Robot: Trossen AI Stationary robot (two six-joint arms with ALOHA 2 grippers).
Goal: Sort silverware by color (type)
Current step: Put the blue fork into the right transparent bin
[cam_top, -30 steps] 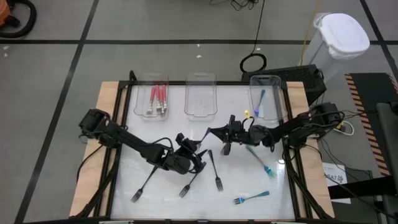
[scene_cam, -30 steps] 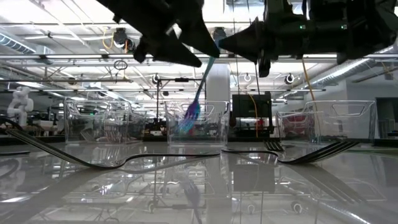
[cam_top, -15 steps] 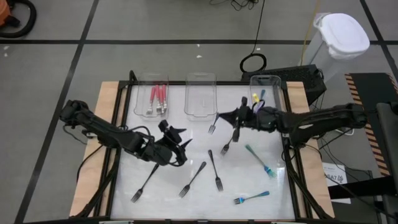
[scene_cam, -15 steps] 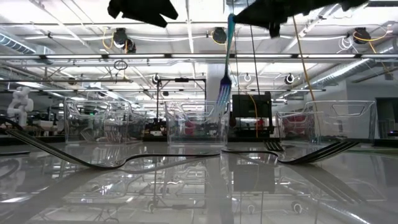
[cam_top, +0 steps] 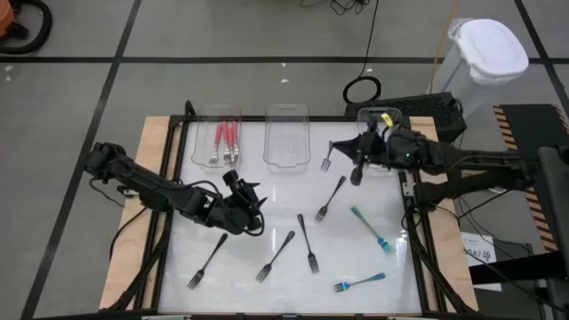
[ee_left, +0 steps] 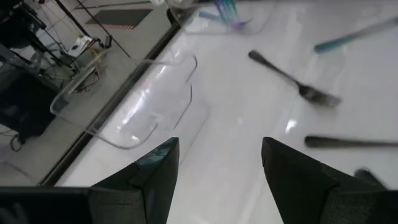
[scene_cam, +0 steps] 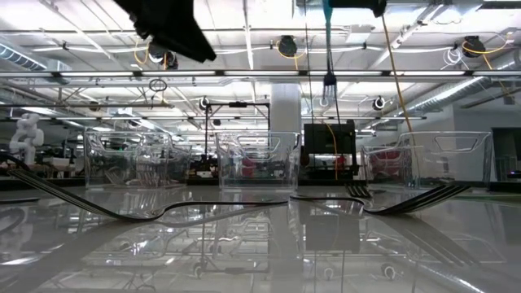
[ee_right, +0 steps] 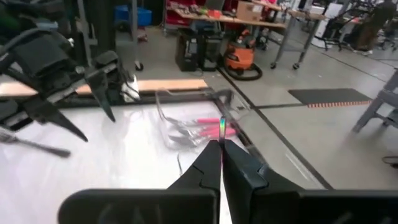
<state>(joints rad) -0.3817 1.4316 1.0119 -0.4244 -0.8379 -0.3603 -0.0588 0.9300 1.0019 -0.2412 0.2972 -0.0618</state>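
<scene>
My right gripper (cam_top: pixel 347 158) is above the table's far right, beside the right clear tray (cam_top: pixel 380 116), shut on a teal-handled fork (scene_cam: pixel 328 49) that hangs tines down (cam_top: pixel 326 163). My left gripper (cam_top: pixel 246 203) hovers open over the table's left middle, touching nothing (ee_left: pixel 217 174). Several black-handled forks lie flat on the table (cam_top: pixel 209 260) (cam_top: pixel 276 256) (cam_top: pixel 307 242) (cam_top: pixel 331 197). Two teal forks lie flat at the near right (cam_top: pixel 371 228) (cam_top: pixel 360 282). Red-handled forks (cam_top: pixel 226 142) lie in the left tray. My right gripper pinches the teal fork's handle near its free end (ee_right: pixel 222 128) between its two shut fingers (ee_right: pixel 208 158); a short bit of handle sticks out past the fingertips. The fork is lifted clear of the table and hangs nearly upright with its tines (scene_cam: pixel 330 83) down.
Three clear trays stand in a row along the far edge: left (cam_top: pixel 218 116), middle (cam_top: pixel 286 138) and right. The table has a dark frame rail (cam_top: pixel 411 222) on each side. A white-lidded bin (cam_top: pixel 487 49) stands off the table's far right.
My right gripper has risen and moved toward the far right, toward the right tray, carrying the teal fork, which was tilted and now hangs nearly upright. My left gripper has drawn back from the table's middle toward the left.
</scene>
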